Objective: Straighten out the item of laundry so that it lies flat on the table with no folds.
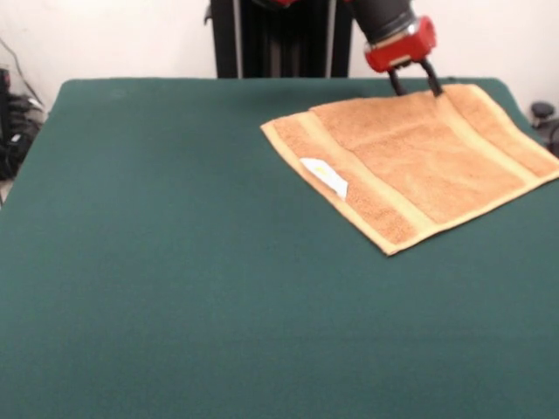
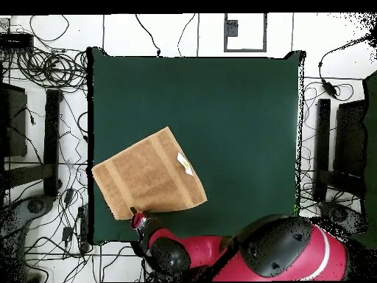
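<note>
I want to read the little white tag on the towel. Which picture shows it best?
The front view: the white label looks biggest there, lying on the towel, though no writing is readable. The overhead view shows only a small white sliver.

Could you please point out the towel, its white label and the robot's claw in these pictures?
towel (image 1: 419, 166): front view, middle of the terry cloth.
white label (image 1: 325, 175): front view, centre of the label.
claw (image 1: 415, 85): front view, midway between its two dark fingertips at the towel's far edge.

arm: reaching down | hand (image 1: 414, 84): fingers apparently spread, pointing down
</note>
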Robot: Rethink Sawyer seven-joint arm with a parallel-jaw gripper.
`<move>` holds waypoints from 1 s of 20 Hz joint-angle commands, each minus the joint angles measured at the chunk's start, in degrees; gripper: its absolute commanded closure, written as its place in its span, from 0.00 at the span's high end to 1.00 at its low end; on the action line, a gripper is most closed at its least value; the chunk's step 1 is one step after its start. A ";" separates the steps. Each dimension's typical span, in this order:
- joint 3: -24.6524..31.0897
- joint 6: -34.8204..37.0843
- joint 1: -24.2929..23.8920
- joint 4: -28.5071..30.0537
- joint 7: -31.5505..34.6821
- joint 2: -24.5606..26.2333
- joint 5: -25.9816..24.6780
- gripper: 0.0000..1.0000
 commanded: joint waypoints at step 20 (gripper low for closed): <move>-4.42 -2.34 5.06 -13.73 6.86 2.86 1.18 0.00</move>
